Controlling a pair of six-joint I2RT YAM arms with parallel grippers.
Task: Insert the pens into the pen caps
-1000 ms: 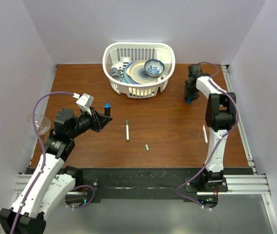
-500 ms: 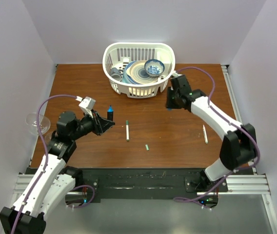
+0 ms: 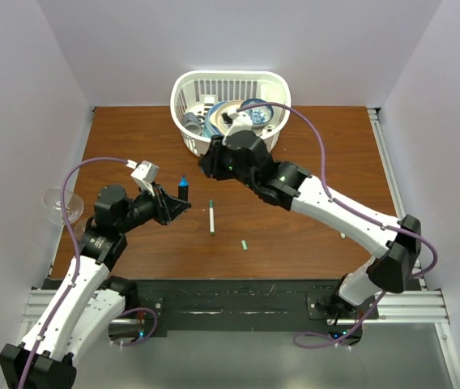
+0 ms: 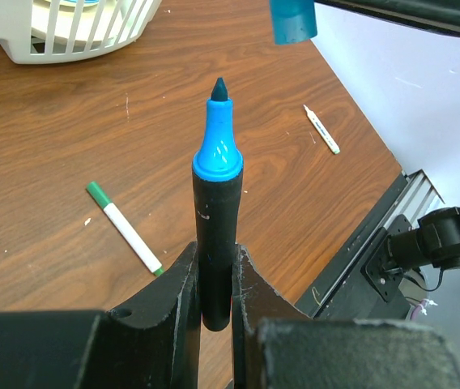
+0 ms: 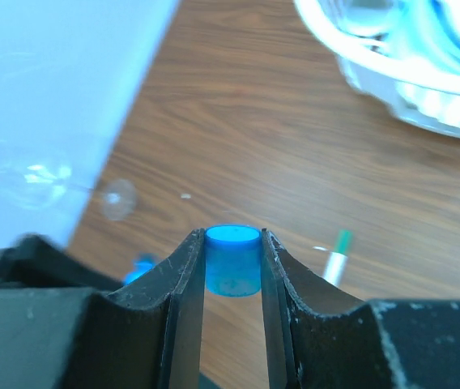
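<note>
My left gripper (image 3: 175, 203) (image 4: 214, 258) is shut on a black marker with a bare blue tip (image 4: 216, 146), held pointing up and away. My right gripper (image 3: 206, 165) (image 5: 233, 243) is shut on a short blue cap (image 5: 233, 261), which hangs just beyond the marker's tip in the left wrist view (image 4: 292, 20). A thin white pen (image 3: 211, 217) (image 4: 125, 228) with green ends lies mid-table. A second white pen (image 4: 321, 130) lies to the right, mostly hidden under the right arm in the top view. A tiny green pen cap (image 3: 244, 244) lies near the front.
A white basket (image 3: 183, 93) with plates and a blue patterned bowl stands at the back centre, right behind my right gripper. A clear glass (image 3: 60, 203) lies off the table's left edge. The black rail (image 3: 230, 296) runs along the front.
My right arm has swung from the far right corner leftward across the table with the blue cap, ending in front of the basket near the marker tip. My left gripper edged slightly right.
</note>
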